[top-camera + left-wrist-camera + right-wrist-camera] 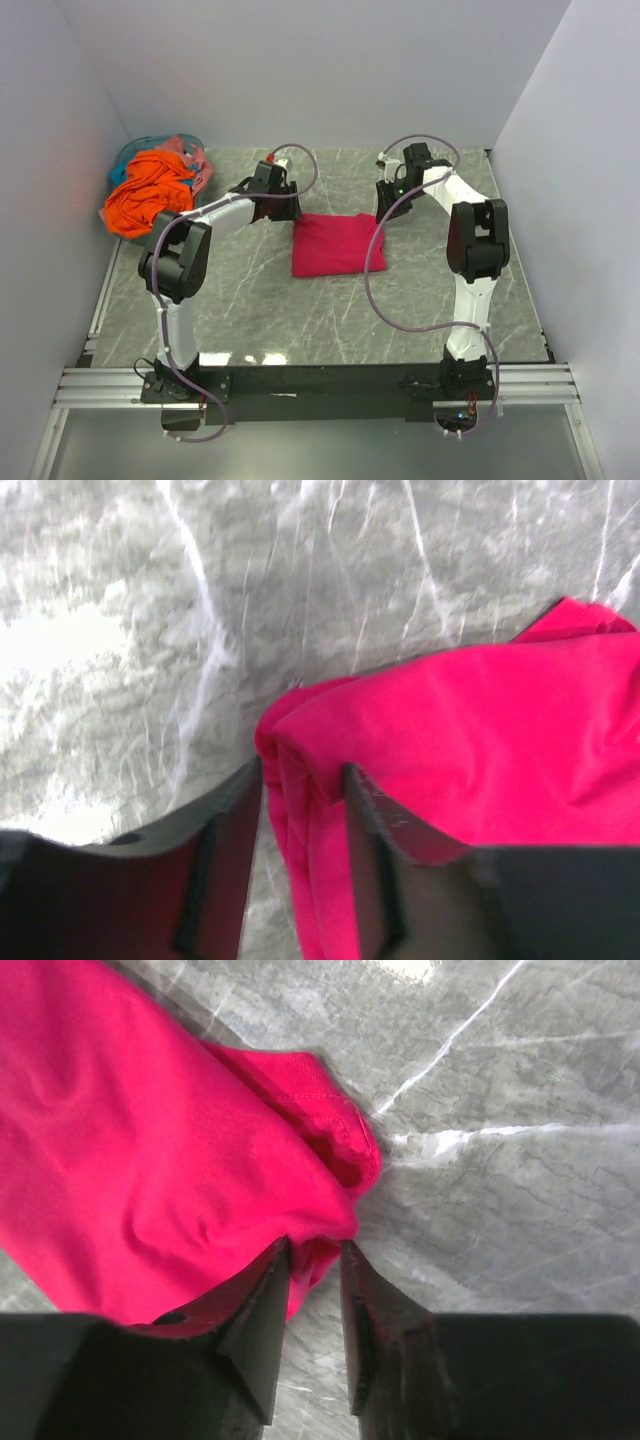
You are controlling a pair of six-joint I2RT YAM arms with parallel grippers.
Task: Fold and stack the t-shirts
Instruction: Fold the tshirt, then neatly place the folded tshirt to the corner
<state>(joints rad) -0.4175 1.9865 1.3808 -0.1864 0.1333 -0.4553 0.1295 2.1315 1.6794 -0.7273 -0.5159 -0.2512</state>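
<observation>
both far corners of crimson-pink t-shirt (335, 245) being pinched: left claw (300, 776), right claw (315, 1252).

On my feed I see a grey, white-veined marble-look counter (330, 320), boxed in by plain pale walls: a back wall (300, 70), a left wall (40, 200) and a right wall (590, 180). A silver aluminium rail (100, 385) runs along the near edge. Soft, even light leaves a bright glare (60, 640) on the stone.

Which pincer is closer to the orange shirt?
Left. The left pincer sits at the corner of the crimson t-shirt facing the orange t-shirt; the right pincer sits at its other far corner, farther away.
</observation>
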